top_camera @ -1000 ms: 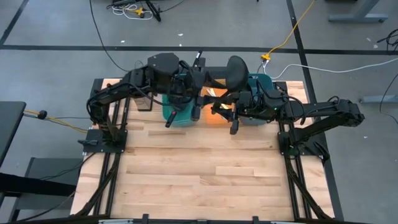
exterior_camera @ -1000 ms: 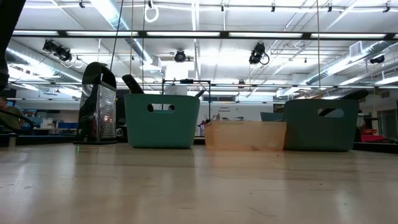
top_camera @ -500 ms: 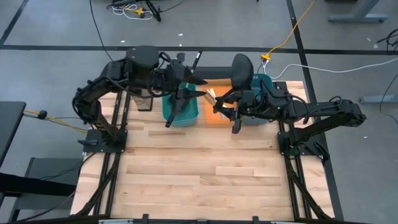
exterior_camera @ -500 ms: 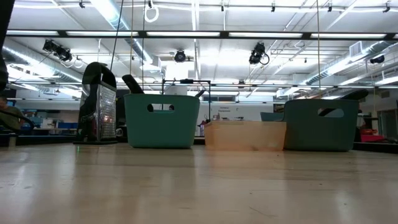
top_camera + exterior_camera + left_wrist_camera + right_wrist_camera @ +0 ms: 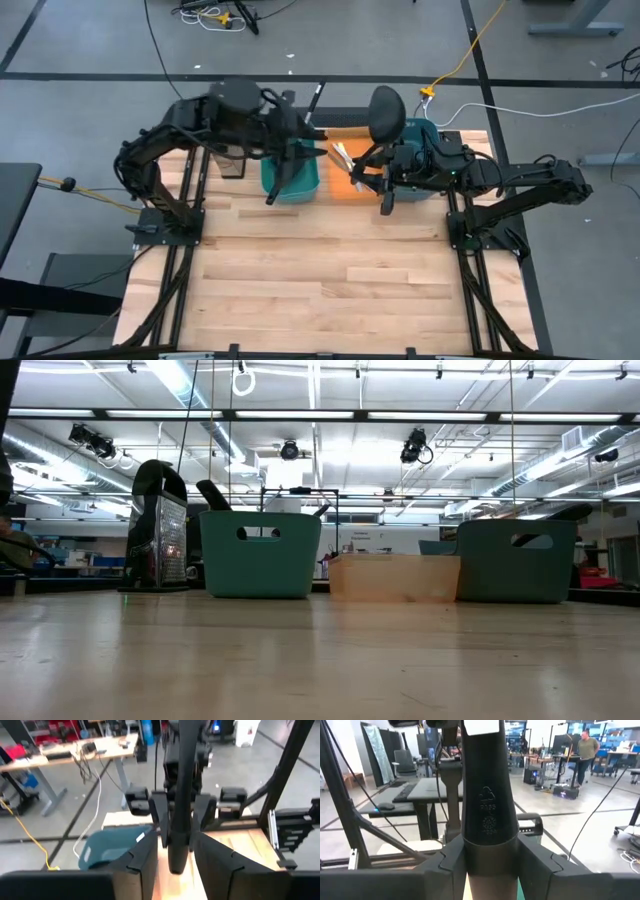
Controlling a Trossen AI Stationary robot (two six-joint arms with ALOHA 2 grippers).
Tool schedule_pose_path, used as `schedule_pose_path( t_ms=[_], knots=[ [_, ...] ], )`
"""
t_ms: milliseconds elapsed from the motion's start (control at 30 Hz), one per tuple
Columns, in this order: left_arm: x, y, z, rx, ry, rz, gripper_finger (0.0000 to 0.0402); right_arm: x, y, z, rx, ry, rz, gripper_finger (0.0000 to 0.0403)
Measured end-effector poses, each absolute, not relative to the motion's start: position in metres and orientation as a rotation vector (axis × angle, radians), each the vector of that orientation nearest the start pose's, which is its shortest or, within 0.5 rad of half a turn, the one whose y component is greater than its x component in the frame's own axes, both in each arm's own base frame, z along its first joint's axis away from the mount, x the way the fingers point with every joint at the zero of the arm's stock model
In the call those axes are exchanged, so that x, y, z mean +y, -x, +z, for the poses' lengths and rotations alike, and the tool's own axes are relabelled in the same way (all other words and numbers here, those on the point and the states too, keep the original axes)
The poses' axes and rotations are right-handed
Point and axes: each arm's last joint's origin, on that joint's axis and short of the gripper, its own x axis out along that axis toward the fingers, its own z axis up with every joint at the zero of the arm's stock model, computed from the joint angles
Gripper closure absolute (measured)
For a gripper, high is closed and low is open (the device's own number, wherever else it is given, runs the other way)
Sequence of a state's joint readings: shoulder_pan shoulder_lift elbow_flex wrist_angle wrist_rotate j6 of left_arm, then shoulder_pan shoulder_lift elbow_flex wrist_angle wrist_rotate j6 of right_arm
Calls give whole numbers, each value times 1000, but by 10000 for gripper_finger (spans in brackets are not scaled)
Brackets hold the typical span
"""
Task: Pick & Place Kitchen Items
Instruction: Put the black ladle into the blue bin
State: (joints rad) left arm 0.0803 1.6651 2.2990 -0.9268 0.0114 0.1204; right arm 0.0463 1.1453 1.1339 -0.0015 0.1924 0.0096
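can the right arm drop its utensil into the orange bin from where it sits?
Probably yes. The right claw, shut on a black utensil, hovers at the orange bin's edge, and nothing sits between them. The left claw works over the teal bin alongside.

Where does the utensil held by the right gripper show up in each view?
High view: black ladle, above the orange bin, right of centre.
Low view: not identifiable.
Left wrist view: cannot tell.
Right wrist view: its handle, centre, between the fingers.
Shared landmark: the left teal bin.

Teal bin (image 5: pixel 297 178), orange bin (image 5: pixel 346 185), box grater (image 5: pixel 160 540) on wooden table (image 5: pixel 320 270).
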Motion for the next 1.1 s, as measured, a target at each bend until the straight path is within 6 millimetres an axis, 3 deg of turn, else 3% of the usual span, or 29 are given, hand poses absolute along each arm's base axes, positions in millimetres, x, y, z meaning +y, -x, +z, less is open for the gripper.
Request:
schedule_pose_path(
  t_ms=[200,633,1100],
  knots=[
    [24,-312,514,350,-87,41,304,6,-252,397,40,-17,-145,261],
    [24,-310,516,329,-71,48,393,6,-252,397,49,-12,-147,261],
    [26,-307,515,345,-100,96,399,6,-252,396,56,-11,-148,261]
  ],
)
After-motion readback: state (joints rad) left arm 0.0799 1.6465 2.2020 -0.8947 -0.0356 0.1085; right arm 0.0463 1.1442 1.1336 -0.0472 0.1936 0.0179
